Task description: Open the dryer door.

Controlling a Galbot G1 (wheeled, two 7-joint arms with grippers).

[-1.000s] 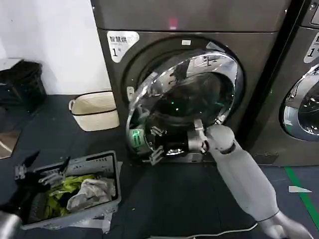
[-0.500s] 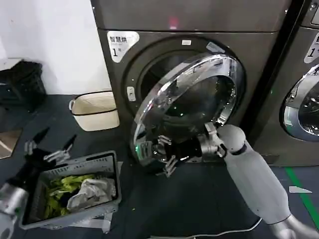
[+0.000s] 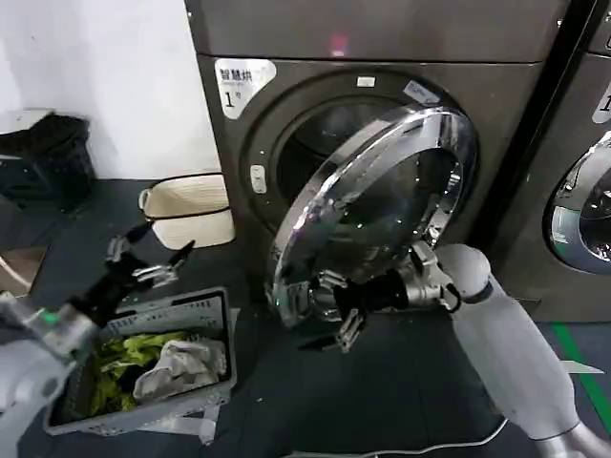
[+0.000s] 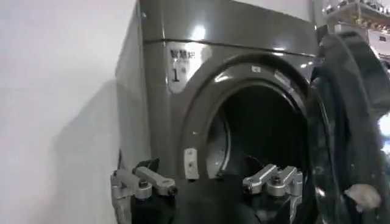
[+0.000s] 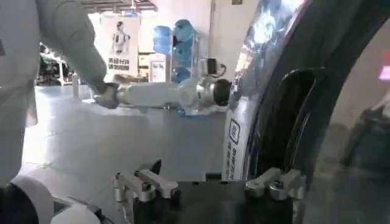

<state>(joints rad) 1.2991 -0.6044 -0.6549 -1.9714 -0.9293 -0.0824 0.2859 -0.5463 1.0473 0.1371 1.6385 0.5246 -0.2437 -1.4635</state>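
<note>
I see the dryer door point(image 3: 377, 205) standing partly swung out from the dark grey machine, hinged on its right side, its free edge pointing down-left toward the floor and the drum opening point(image 4: 262, 131) exposed behind it. Dark floor lies free in front of the machine. My right end effector point(image 3: 329, 310) sits at the door's lower free edge, fingers spread wide, one finger behind the rim. The door is a large round porthole, shiny chrome ring around dark glass. My left end effector point(image 3: 148, 262) hovers wide open above the grey laundry basket point(image 3: 215, 310), near a cream basket point(image 3: 186, 205) by the wall.
</note>
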